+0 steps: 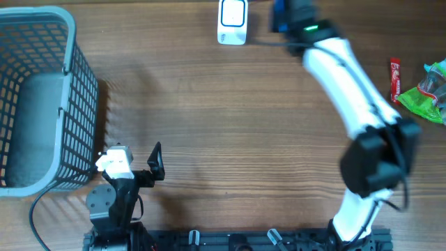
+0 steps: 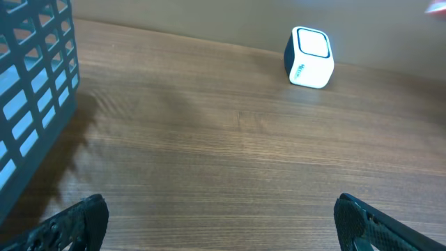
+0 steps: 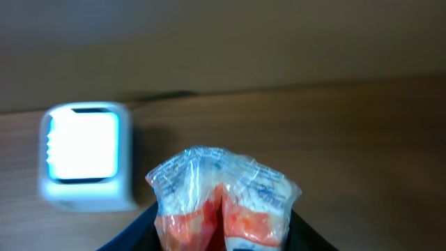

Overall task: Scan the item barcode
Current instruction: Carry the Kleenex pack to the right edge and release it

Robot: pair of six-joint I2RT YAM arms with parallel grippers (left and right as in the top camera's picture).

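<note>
Clear plastic packet w/ orange-red contents (image 3: 223, 199) is pinched btwn the fingers of the right gripper (image 3: 223, 233) at desk's far edge. Its long axis runs along the fingers, crimped end pointing away from wrist. White box-shaped scanner (image 3: 87, 155) sits just beside, to its left. Grey-blue lattice basket (image 1: 70, 90) along left edge shows only its grey floor. Left gripper (image 2: 221, 226) is spread wide nr near edge.

Overhead cam looks straight down on the whole counter (image 1: 230, 132). Left wrist cam sits low, facing across the wood toward the far edge; right wrist cam is right up close. All three catch the white scanner (image 1: 232, 21).
</note>
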